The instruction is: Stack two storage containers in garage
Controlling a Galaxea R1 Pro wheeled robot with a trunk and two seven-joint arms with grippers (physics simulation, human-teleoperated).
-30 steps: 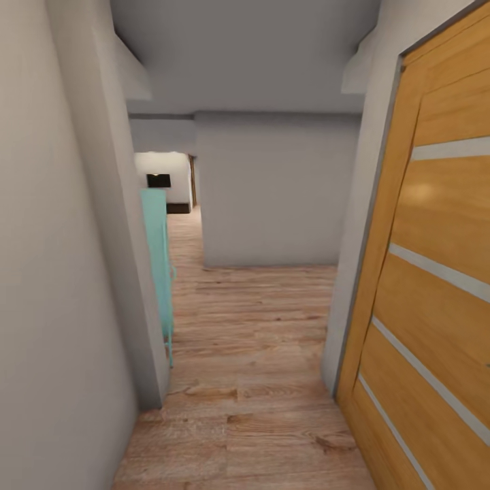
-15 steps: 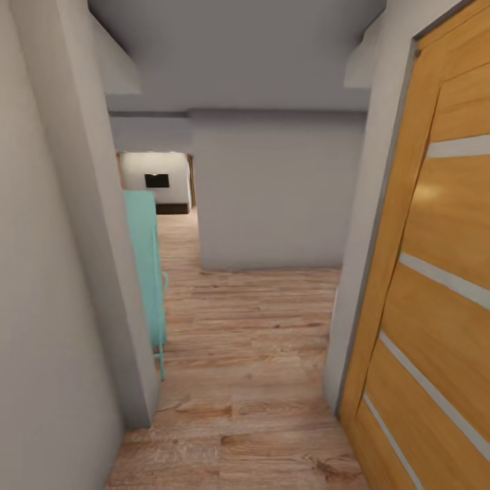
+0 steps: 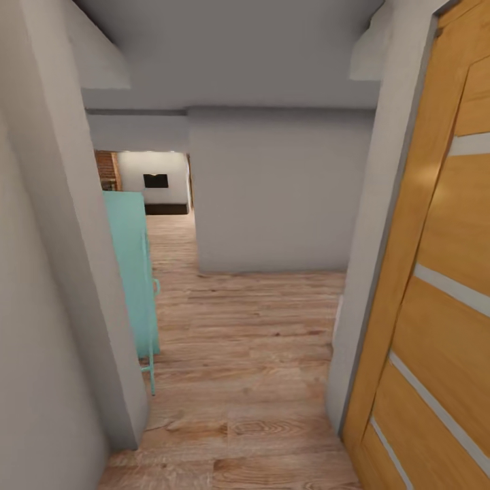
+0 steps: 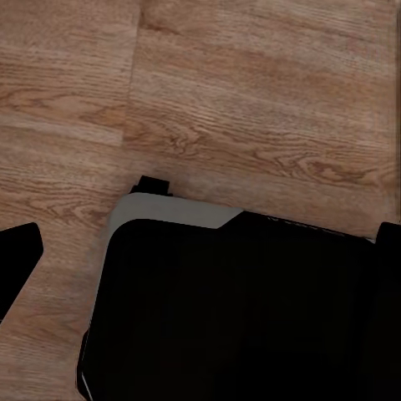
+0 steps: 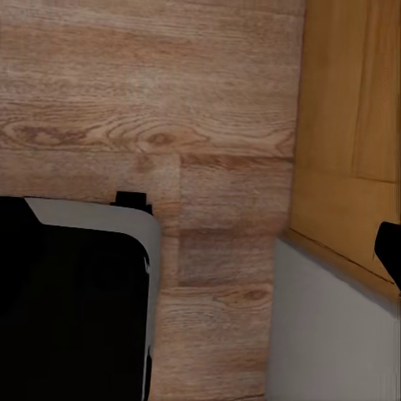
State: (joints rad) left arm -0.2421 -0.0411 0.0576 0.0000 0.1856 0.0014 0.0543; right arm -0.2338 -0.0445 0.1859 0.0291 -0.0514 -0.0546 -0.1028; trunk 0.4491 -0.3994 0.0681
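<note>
Along a narrow hallway of wood-plank floor [image 3: 252, 354], a teal cabinet [image 3: 133, 272] stands at 9 o'clock, a wooden door [image 3: 435, 286] at 3 o'clock; state of either gripper cannot be told.

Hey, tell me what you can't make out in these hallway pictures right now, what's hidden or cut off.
- Far room, head view: too small; the grey wall hides most of it.
- Turquoise furniture, head view: partly hidden by the near wall corner.
- Wooden door, head view: cut off by the frame's edge.
- Left wrist view: the dark robot base hides the floor beneath.
</note>
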